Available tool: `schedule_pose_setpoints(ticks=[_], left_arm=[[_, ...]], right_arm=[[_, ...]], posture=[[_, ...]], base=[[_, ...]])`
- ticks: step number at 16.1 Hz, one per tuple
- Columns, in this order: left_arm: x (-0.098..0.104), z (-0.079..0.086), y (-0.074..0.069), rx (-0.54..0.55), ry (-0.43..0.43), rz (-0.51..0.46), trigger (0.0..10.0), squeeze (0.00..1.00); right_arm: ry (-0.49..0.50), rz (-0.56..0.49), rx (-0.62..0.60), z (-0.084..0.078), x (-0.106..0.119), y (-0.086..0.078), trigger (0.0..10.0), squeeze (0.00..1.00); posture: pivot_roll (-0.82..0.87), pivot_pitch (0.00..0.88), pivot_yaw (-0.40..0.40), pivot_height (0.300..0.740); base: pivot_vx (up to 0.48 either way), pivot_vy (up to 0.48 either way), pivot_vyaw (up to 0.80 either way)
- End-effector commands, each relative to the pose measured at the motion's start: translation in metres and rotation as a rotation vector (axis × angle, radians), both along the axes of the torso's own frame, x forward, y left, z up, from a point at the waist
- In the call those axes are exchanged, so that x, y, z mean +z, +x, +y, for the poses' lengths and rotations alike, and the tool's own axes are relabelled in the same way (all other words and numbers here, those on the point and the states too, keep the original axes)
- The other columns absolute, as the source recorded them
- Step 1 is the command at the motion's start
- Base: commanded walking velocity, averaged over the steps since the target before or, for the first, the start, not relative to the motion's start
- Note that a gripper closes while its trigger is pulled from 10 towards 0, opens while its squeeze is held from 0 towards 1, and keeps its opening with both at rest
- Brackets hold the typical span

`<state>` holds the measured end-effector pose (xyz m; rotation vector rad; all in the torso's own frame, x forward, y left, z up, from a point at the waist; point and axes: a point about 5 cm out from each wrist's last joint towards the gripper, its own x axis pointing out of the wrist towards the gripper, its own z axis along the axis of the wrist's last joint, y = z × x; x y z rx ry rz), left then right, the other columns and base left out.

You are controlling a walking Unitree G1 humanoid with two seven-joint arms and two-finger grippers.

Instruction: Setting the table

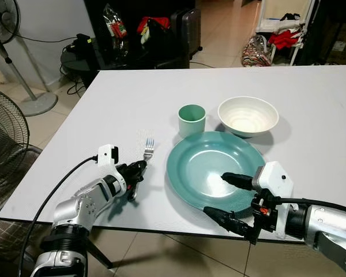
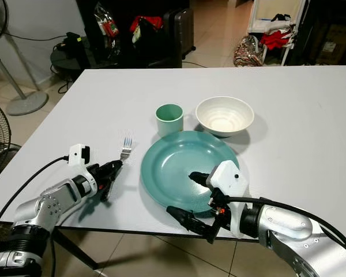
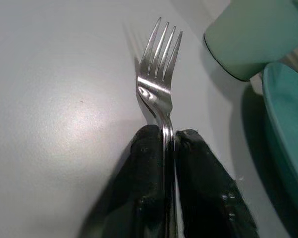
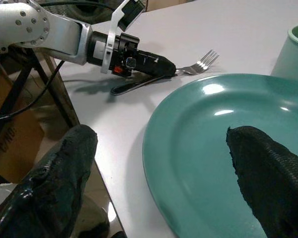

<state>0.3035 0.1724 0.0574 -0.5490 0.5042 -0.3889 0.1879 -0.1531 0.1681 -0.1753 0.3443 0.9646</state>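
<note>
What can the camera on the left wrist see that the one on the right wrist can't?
Left wrist view alone: a close look at the left tool pinching the fork by its neck, tines pointing away.

Right wrist view alone: the silver left forearm and wrist, and the right tool open, one finger over the plate, one off the table edge.

Both: fork, green plate, green cup, white table.
</note>
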Motion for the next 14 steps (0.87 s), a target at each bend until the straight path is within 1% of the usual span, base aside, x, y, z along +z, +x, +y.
schedule_pose_setpoints(ticks=[1,4,5,7,8,9,10,11,12,13,14], left_arm=[[-0.009,0.007,-0.004,0.034,0.020,0.050,10.0,1.00],[-0.011,0.008,-0.005,0.043,0.027,0.050,10.0,1.00],[-0.008,0.011,-0.004,0.047,0.048,0.017,10.0,1.00],[0.006,0.023,-0.001,0.048,0.103,-0.093,10.0,1.00],[0.014,0.028,-0.001,0.030,0.144,-0.146,10.0,1.00],[0.018,0.031,-0.001,0.023,0.156,-0.167,10.0,1.00],[0.031,0.039,-0.003,0.025,0.191,-0.234,10.0,1.00],[0.045,0.044,-0.006,0.035,0.201,-0.285,10.0,0.85],[0.057,0.046,-0.009,0.043,0.204,-0.315,10.0,0.00],[0.072,0.044,-0.016,0.056,0.197,-0.372,10.0,0.00],[0.084,0.040,-0.025,0.079,0.219,-0.430,10.0,0.00]], right_arm=[[-0.002,-0.013,0.026,0.001,0.003,0.001,10.0,0.00],[-0.004,-0.015,0.035,0.001,0.004,0.004,10.0,0.00],[-0.003,-0.017,0.036,0.001,0.004,0.005,10.0,0.00],[0.022,-0.026,0.021,0.001,0.007,0.007,10.0,0.00],[0.045,-0.032,0.004,0.001,0.009,0.009,10.0,0.00],[0.059,-0.034,-0.007,0.001,0.010,0.010,10.0,0.00],[0.108,-0.042,-0.041,0.003,0.012,0.012,10.0,0.00],[0.157,-0.055,-0.081,0.005,0.014,0.015,10.0,0.00],[0.201,-0.078,-0.145,0.008,0.015,0.019,10.0,0.00],[0.233,-0.109,-0.198,0.013,0.017,0.023,10.0,0.00],[0.244,-0.124,-0.264,0.017,0.015,0.026,10.0,0.00]], posture=[[-0.21,0.000,0.124,0.740],[-0.20,0.000,0.113,0.740],[-0.20,0.000,0.107,0.740],[-0.19,0.000,0.107,0.740],[-0.19,0.000,0.110,0.740],[-0.19,0.000,0.112,0.740],[-0.18,0.000,0.118,0.740],[-0.17,0.000,0.122,0.740],[-0.17,0.000,0.121,0.740],[-0.17,0.000,0.120,0.740],[-0.17,0.000,0.119,0.740]], base=[[0.000,0.000,0.00],[0.000,0.000,0.00],[0.000,0.000,0.00],[0.000,0.000,0.00],[0.000,0.000,0.00],[0.000,0.000,0.00],[0.000,0.000,0.00],[0.000,0.000,0.00],[0.000,0.000,0.00],[0.000,0.000,0.00],[0.000,0.000,0.00]])
